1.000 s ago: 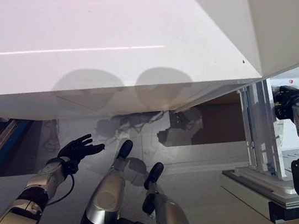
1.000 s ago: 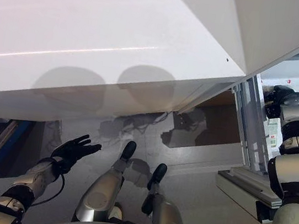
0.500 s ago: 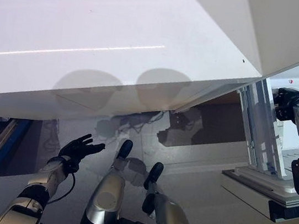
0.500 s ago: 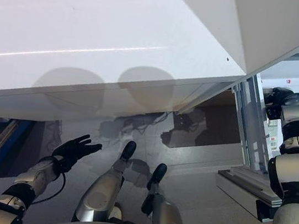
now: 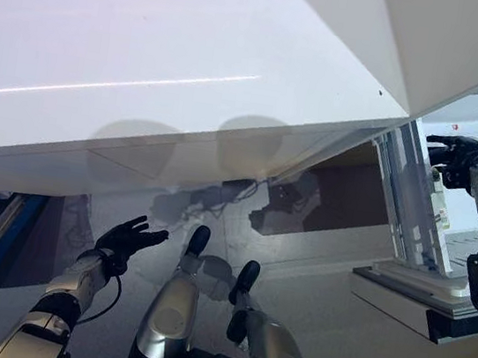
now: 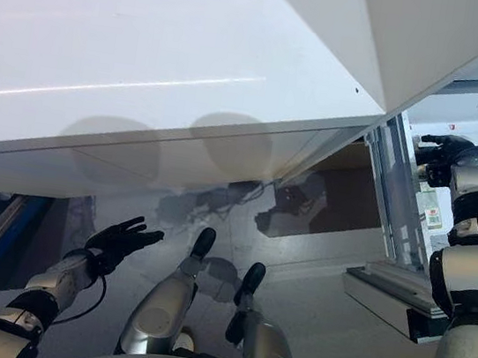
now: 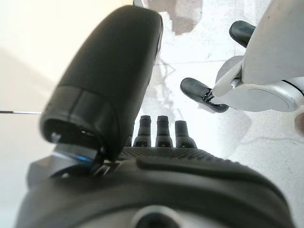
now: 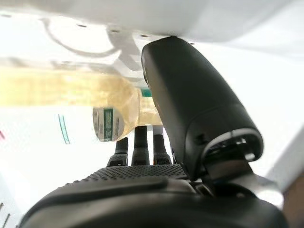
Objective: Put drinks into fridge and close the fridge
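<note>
Right robot hand [image 5: 452,156] empty, fingers straight, reaching into the open fridge [image 6: 407,247]; drink bottle [image 8: 71,97] shelved just past its fingertips. Left robot hand [image 5: 128,239] idle, open. Next: withdraw, close fridge door [image 5: 149,59].

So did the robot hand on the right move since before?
Yes, a little. The right robot hand has shifted slightly, still right of the fridge's white frame post, and its fingers are now straight instead of tucked.
</note>
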Available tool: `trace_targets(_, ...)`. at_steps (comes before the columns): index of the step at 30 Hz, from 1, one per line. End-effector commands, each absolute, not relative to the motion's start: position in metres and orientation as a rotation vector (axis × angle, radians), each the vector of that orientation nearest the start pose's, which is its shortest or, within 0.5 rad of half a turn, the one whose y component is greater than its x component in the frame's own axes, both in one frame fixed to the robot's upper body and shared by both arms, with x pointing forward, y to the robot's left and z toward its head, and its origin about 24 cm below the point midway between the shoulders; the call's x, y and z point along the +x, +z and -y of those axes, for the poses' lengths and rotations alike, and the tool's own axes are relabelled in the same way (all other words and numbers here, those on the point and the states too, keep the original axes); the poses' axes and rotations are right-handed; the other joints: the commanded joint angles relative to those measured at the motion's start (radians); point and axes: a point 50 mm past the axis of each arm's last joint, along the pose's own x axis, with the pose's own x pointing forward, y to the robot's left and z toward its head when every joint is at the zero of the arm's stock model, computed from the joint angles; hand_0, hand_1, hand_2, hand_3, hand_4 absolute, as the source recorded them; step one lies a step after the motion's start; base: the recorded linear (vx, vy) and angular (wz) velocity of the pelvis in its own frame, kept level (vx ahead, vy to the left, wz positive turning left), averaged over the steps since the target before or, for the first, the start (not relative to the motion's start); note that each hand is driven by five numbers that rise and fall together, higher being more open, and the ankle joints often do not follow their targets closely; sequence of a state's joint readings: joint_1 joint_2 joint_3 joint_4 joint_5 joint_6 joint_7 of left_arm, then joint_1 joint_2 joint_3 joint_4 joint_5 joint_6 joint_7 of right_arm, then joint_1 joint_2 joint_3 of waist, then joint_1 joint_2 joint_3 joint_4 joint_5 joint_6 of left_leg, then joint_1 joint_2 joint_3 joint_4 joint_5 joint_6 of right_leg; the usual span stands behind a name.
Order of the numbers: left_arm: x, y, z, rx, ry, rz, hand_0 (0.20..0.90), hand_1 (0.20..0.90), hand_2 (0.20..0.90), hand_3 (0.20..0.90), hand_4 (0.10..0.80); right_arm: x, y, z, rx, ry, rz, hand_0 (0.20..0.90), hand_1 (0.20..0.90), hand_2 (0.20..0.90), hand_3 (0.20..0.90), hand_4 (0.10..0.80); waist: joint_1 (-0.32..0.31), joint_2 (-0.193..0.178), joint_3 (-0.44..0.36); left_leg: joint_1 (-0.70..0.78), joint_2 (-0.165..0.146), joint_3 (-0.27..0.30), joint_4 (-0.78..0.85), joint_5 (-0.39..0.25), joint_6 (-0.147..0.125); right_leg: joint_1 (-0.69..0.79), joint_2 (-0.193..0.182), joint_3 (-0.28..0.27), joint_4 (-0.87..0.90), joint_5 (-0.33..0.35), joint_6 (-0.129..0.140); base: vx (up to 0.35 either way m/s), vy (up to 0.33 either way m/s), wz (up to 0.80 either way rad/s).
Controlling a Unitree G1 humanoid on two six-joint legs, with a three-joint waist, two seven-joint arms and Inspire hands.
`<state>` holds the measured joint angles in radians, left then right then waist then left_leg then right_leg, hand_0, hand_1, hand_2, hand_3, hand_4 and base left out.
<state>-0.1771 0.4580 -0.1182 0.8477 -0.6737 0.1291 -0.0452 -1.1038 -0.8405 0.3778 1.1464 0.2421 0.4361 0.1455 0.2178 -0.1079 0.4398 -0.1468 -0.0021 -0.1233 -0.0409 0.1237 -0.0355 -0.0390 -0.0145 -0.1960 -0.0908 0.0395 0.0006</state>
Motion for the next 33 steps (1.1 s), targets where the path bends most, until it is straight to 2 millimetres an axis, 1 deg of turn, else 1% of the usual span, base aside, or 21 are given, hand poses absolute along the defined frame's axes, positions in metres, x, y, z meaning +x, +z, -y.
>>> trace_targets(1, 0.201, -0.085, -0.286, -0.171, 0.27, -0.789, 0.9, 0.9, 0.9, 0.9, 0.8, 0.361, 0.22, 0.364, -0.52, -0.438, -0.356, 0.9, 0.9, 0.9, 0.9, 0.8, -0.028, 0.003, -0.099, -0.002, -0.034, 0.063, 0.001, -0.091, 0.045, -0.087, -0.009, 0.038, 0.094, 0.008, 0.048, 0.025, 0.056, -0.03)
trace_targets(7, 0.188, -0.096, -0.284, -0.162, 0.266, -0.841, 0.9, 0.9, 0.9, 0.9, 0.8, 0.355, 0.23, 0.371, -0.508, -0.422, -0.242, 0.9, 0.9, 0.9, 0.9, 0.8, -0.054, 0.009, -0.149, 0.038, -0.035, 0.072, -0.001, -0.101, 0.046, -0.057, -0.016, 0.046, 0.091, 0.002, 0.05, 0.04, 0.03, -0.06)
trace_targets(9, 0.18, -0.101, -0.286, -0.16, 0.275, -0.877, 0.9, 0.9, 0.9, 0.9, 0.8, 0.352, 0.238, 0.371, -0.514, -0.405, -0.172, 0.9, 0.9, 0.9, 0.9, 0.8, -0.069, 0.01, -0.177, 0.059, -0.034, 0.078, -0.004, -0.105, 0.046, -0.04, -0.018, 0.052, 0.087, 0.0, 0.052, 0.074, 0.029, -0.1)
trace_targets(13, 0.164, -0.109, -0.288, -0.166, 0.284, -0.921, 0.9, 0.9, 0.9, 0.9, 0.8, 0.346, 0.254, 0.366, -0.532, -0.382, -0.05, 0.9, 0.9, 0.9, 0.9, 0.8, -0.1, 0.018, -0.222, 0.095, -0.035, 0.086, -0.012, -0.114, 0.047, -0.014, -0.019, 0.066, 0.08, -0.005, 0.054, 0.067, 0.04, -0.07)
trace_targets(17, 0.154, -0.114, -0.287, -0.177, 0.287, -0.946, 0.9, 0.9, 0.9, 0.9, 0.8, 0.338, 0.262, 0.362, -0.541, -0.361, 0.049, 0.9, 0.9, 0.9, 0.9, 0.8, -0.123, 0.028, -0.253, 0.121, -0.036, 0.092, -0.02, -0.121, 0.049, 0.002, -0.019, 0.08, 0.077, -0.01, 0.055, 0.039, 0.039, -0.08)
trace_targets(18, 0.152, -0.116, -0.285, -0.183, 0.287, -0.952, 0.9, 0.9, 0.9, 0.9, 0.8, 0.335, 0.266, 0.359, -0.547, -0.355, 0.091, 0.9, 0.9, 0.9, 0.9, 0.8, -0.133, 0.033, -0.264, 0.13, -0.036, 0.095, -0.022, -0.124, 0.05, 0.008, -0.019, 0.086, 0.075, -0.012, 0.055, 0.059, 0.043, -0.07)
trace_targets(19, 0.148, -0.119, -0.282, -0.191, 0.284, -0.962, 0.9, 0.9, 0.9, 0.9, 0.8, 0.33, 0.274, 0.351, -0.573, -0.348, 0.179, 0.9, 0.9, 0.9, 0.9, 0.8, -0.148, 0.041, -0.281, 0.142, -0.036, 0.1, -0.024, -0.128, 0.051, 0.018, -0.019, 0.095, 0.071, -0.016, 0.056, 0.055, 0.039, -0.06)
trace_targets(21, 0.146, -0.12, -0.281, -0.196, 0.284, -0.968, 0.9, 0.9, 0.9, 0.9, 0.8, 0.325, 0.278, 0.345, -0.584, -0.349, 0.234, 0.9, 0.9, 0.9, 0.9, 0.8, -0.157, 0.045, -0.292, 0.15, -0.036, 0.103, -0.027, -0.13, 0.052, 0.024, -0.018, 0.101, 0.069, -0.017, 0.057, 0.029, 0.025, -0.08)
trace_targets(22, 0.143, -0.123, -0.278, -0.207, 0.286, -0.974, 0.9, 0.9, 0.9, 0.9, 0.8, 0.317, 0.284, 0.337, -0.593, -0.353, 0.32, 0.9, 0.9, 0.9, 0.9, 0.8, -0.174, 0.054, -0.304, 0.159, -0.035, 0.107, -0.029, -0.133, 0.054, 0.029, -0.016, 0.111, 0.067, -0.018, 0.058, 0.012, 0.02, -0.17)
trace_targets(25, 0.136, -0.126, -0.274, -0.226, 0.287, -0.98, 0.9, 0.9, 0.9, 0.9, 0.8, 0.297, 0.289, 0.323, -0.572, -0.383, 0.518, 0.9, 0.9, 0.9, 0.9, 0.8, -0.203, 0.065, -0.325, 0.174, -0.033, 0.115, -0.033, -0.14, 0.056, 0.038, -0.013, 0.128, 0.061, -0.021, 0.059, -0.015, 0.006, -0.13)
trace_targets(28, 0.131, -0.129, -0.269, -0.241, 0.284, -0.977, 0.9, 0.9, 0.9, 0.9, 0.8, 0.271, 0.287, 0.312, -0.542, -0.433, 0.701, 0.9, 0.9, 0.9, 0.9, 0.8, -0.23, 0.073, -0.338, 0.184, -0.03, 0.125, -0.037, -0.147, 0.057, 0.046, -0.01, 0.141, 0.055, -0.023, 0.062, -0.06, -0.008, -0.09)
trace_targets(29, 0.131, -0.129, -0.269, -0.24, 0.281, -0.977, 0.9, 0.9, 0.9, 0.9, 0.8, 0.269, 0.286, 0.312, -0.539, -0.443, 0.71, 0.9, 0.9, 0.9, 0.9, 0.8, -0.232, 0.074, -0.339, 0.185, -0.03, 0.127, -0.037, -0.147, 0.057, 0.046, -0.01, 0.142, 0.055, -0.024, 0.062, -0.1, -0.017, -0.18)
trace_targets(30, 0.129, -0.13, -0.265, -0.244, 0.272, -0.97, 0.9, 0.9, 0.9, 0.9, 0.8, 0.253, 0.282, 0.309, -0.526, -0.484, 0.801, 0.9, 0.9, 0.9, 0.9, 0.8, -0.246, 0.078, -0.343, 0.192, -0.028, 0.133, -0.039, -0.151, 0.057, 0.051, -0.01, 0.147, 0.053, -0.024, 0.063, -0.1, -0.019, -0.19)
trace_targets(31, 0.128, -0.131, -0.263, -0.247, 0.264, -0.964, 0.9, 0.9, 0.9, 0.9, 0.8, 0.243, 0.28, 0.309, -0.509, -0.52, 0.848, 0.9, 0.9, 0.9, 0.9, 0.8, -0.254, 0.082, -0.347, 0.195, -0.028, 0.136, -0.04, -0.152, 0.058, 0.053, -0.009, 0.15, 0.052, -0.024, 0.065, -0.119, -0.024, -0.16)
trace_targets(32, 0.128, -0.131, -0.261, -0.247, 0.255, -0.96, 0.9, 0.9, 0.9, 0.9, 0.8, 0.236, 0.278, 0.31, -0.492, -0.55, 0.879, 0.9, 0.9, 0.9, 0.9, 0.8, -0.259, 0.083, -0.349, 0.198, -0.027, 0.139, -0.04, -0.153, 0.057, 0.055, -0.009, 0.152, 0.051, -0.024, 0.066, -0.076, -0.017, -0.1)
trace_targets(33, 0.127, -0.131, -0.261, -0.246, 0.253, -0.959, 0.9, 0.9, 0.9, 0.9, 0.8, 0.234, 0.277, 0.311, -0.484, -0.559, 0.889, 0.9, 0.9, 0.9, 0.9, 0.8, -0.26, 0.084, -0.35, 0.199, -0.027, 0.141, -0.04, -0.154, 0.057, 0.056, -0.009, 0.152, 0.05, -0.024, 0.066, -0.124, -0.028, -0.09)
